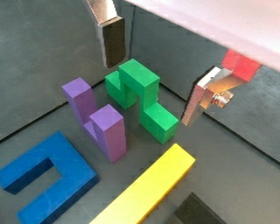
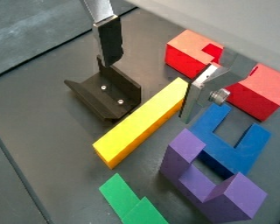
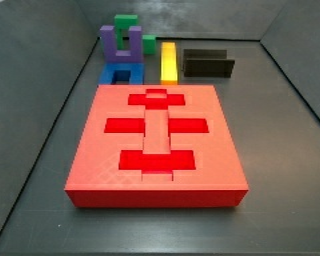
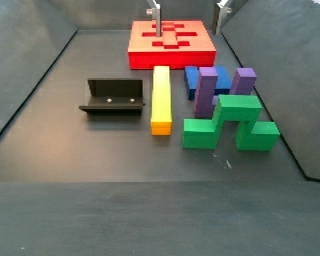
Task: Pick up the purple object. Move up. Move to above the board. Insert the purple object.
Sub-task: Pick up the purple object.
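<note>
Wrist views show my gripper (image 1: 154, 74) spread and empty above the pieces. Purple object (image 4: 220, 88) stands at the board's (image 4: 172, 45) five o'clock; next I descend to straddle it.

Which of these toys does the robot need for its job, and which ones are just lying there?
For the job:
- purple object, standing among the blocks
- board
- gripper, jaws open and empty, up by the board

Just lying about:
- green stepped block
- blue block
- yellow bar
- fixture
</note>
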